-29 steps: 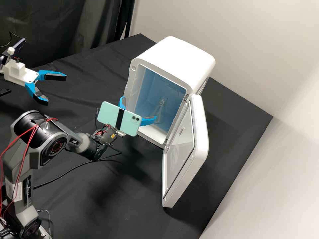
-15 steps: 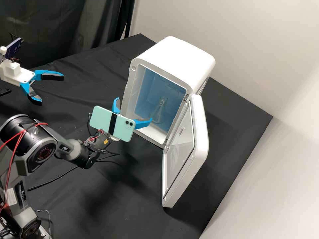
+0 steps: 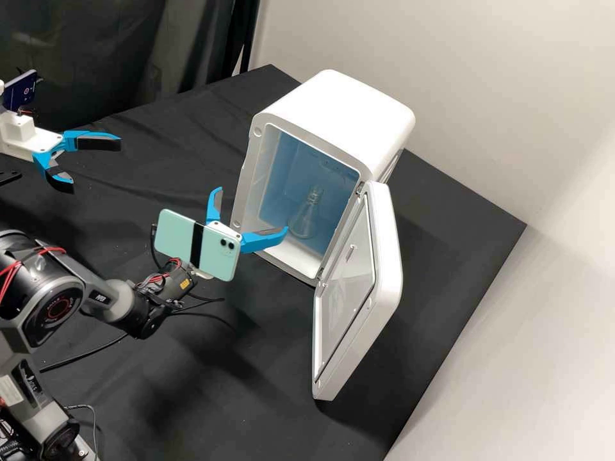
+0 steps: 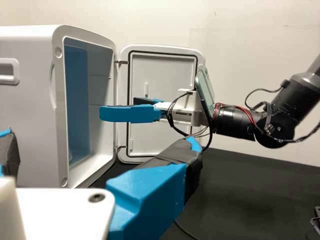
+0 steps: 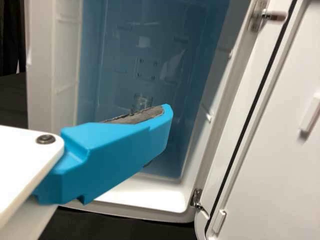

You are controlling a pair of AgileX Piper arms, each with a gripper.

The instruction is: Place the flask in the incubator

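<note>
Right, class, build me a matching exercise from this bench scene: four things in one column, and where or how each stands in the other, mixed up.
1 flask
2 incubator door
3 right gripper
4 left gripper

a swung open
b open, far off over the bench
c upright inside the incubator
d open, just outside the incubator's opening

Pairs: 1-c; 2-a; 3-d; 4-b
</note>
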